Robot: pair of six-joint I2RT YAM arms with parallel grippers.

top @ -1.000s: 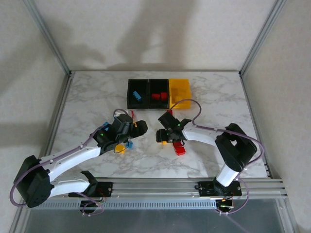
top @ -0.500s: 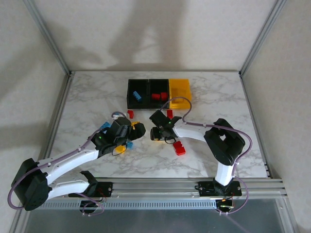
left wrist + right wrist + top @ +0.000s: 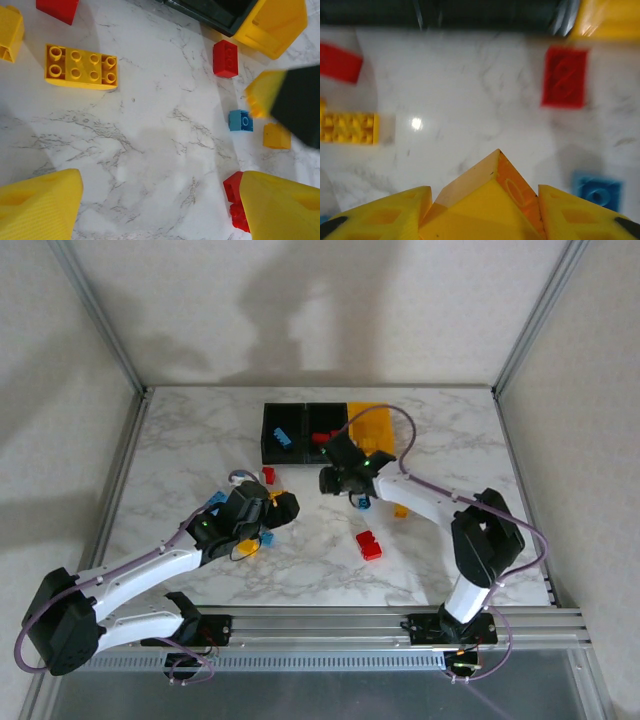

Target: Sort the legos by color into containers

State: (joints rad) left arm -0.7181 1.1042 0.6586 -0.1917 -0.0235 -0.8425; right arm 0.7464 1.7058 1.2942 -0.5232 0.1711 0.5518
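Lego brick (image 3: 472, 187), smooth yellow plastic, sits pinched corner-up in the right hand (image 3: 482, 200).

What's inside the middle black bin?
Red bricks lie on the floor of the middle black bin. The right arm hangs across its near right corner, so whatever sits there is covered.

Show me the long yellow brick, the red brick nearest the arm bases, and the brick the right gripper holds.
long yellow brick (image 3: 81, 73): left wrist view, studded top.
red brick (image 3: 369, 545): top view, top face.
gripped yellow brick (image 3: 487, 200): right wrist view, near face.
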